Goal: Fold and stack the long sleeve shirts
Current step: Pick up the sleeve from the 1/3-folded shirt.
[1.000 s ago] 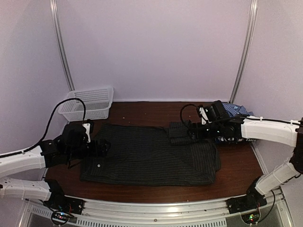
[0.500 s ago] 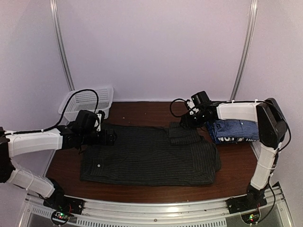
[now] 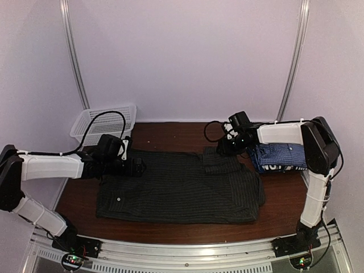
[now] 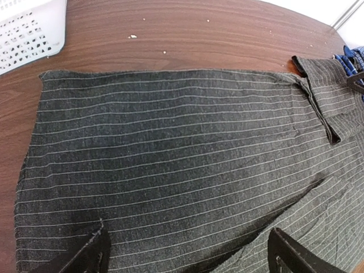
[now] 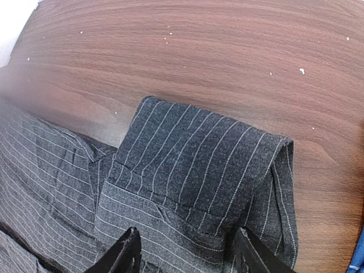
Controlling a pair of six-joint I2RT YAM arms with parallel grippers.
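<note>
Having slid slightly right, the left gripper (image 4: 187, 255) hangs with jaws spread over the far left edge of the black pinstriped shirt (image 3: 176, 187), which lies flat on the table (image 3: 170, 132). The right gripper (image 5: 186, 250), fingers parted, hovers over its folded sleeve, left of the folded blue shirts (image 3: 281, 154).

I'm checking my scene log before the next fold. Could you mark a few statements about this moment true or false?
1. The pinstriped shirt lies spread on the table. True.
2. The white basket holds a folded shirt. False: no shirt shows in the white basket.
3. The right fingers are apart over the folded sleeve. True.
4. The blue checked shirts lie at the table's left end. False: the blue checked shirts lie at its right end.
5. The left fingers clamp a raised sleeve. False: the left fingers are apart above flat cloth.
</note>
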